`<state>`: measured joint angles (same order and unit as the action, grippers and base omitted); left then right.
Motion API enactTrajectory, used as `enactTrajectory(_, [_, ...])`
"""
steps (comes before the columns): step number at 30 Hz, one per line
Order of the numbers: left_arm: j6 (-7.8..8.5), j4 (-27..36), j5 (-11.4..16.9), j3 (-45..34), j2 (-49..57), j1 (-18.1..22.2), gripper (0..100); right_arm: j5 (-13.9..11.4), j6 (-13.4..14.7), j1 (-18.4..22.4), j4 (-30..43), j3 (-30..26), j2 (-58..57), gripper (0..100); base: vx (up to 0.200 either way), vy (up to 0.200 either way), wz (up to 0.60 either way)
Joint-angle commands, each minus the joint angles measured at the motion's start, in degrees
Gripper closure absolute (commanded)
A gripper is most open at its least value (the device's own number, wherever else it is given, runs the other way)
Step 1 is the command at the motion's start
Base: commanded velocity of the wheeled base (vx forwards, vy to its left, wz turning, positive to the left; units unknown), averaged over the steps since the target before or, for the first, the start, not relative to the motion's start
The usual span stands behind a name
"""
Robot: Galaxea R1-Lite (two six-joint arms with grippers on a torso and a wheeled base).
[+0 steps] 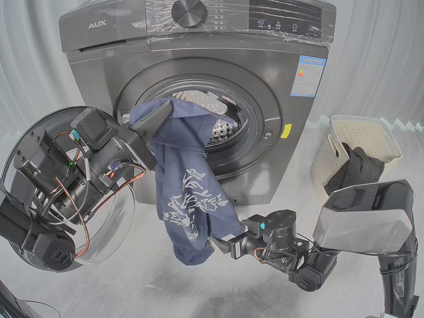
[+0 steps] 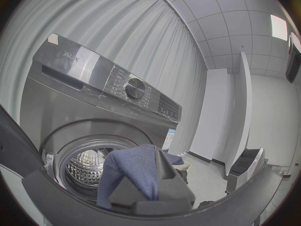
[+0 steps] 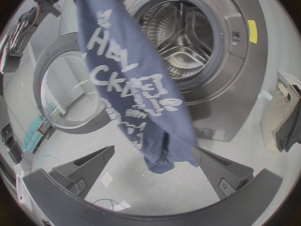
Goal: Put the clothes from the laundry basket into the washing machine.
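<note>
A blue T-shirt with white print (image 1: 187,191) hangs in front of the washing machine's open drum (image 1: 229,120). My left gripper (image 1: 158,112) is shut on the shirt's top edge, level with the upper left of the opening; the left wrist view shows the blue cloth (image 2: 134,170) pinched in that gripper (image 2: 154,164). My right gripper (image 1: 214,244) is low, at the shirt's bottom hem, and open. In the right wrist view the hem (image 3: 163,160) dangles between its spread fingers (image 3: 94,164). The white laundry basket (image 1: 375,133) stands to the machine's right with a dark garment (image 1: 357,171) draped over its rim.
The round glass door (image 1: 117,219) is swung fully open to the left, behind my left arm. Grey floor lies open in front of the machine. A curtain hangs behind the machine and the basket.
</note>
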<state>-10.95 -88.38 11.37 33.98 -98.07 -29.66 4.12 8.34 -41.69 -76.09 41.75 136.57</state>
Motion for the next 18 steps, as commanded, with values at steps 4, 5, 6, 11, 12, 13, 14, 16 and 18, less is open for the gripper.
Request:
enactTrajectory(4, [-0.04,-0.04,0.05,0.13,0.25,0.22,100,0.27,-0.34,9.08,0.95,4.65,-0.16,0,0.0,0.0,0.0])
enactTrajectory(5, [-0.04,-0.04,0.05,0.13,0.25,0.13,100,0.27,-0.43,10.4,1.3,5.62,0.19,0,0.0,0.0,0.0])
enactTrajectory(6, [-0.04,-0.04,0.05,0.13,0.25,0.13,100,0.27,-0.43,10.93,1.47,6.06,0.36,0,0.0,0.0,0.0])
enactTrajectory(11, [0.05,-0.04,0.05,0.13,0.51,-0.05,100,0.36,-0.69,14.09,3.41,12.65,4.32,0,0.0,0.0,0.0])
enactTrajectory(12, [-0.04,-0.12,0.14,0.21,0.51,-0.14,100,0.45,-0.87,14.18,3.58,14.23,5.55,0,0.0,0.0,0.0])
enactTrajectory(13, [-0.04,-0.12,0.14,0.13,0.51,-0.22,100,0.45,-0.96,14.18,3.67,15.64,6.78,0,0.0,0.0,0.0])
enactTrajectory(14, [-0.04,-0.21,0.14,0.13,0.51,-0.22,100,0.45,-1.04,14.18,3.94,16.78,8.01,0,0.0,0.0,0.0])
enactTrajectory(16, [-0.04,-0.12,0.14,0.13,0.6,-0.22,100,0.45,-1.57,14.09,4.81,18.54,9.68,0,0.0,0.0,0.0])
enactTrajectory(18, [-0.04,-0.21,0.23,0.13,0.69,-0.22,100,0.54,-1.75,13.92,5.69,20.65,11.52,0,0.0,0.0,0.0])
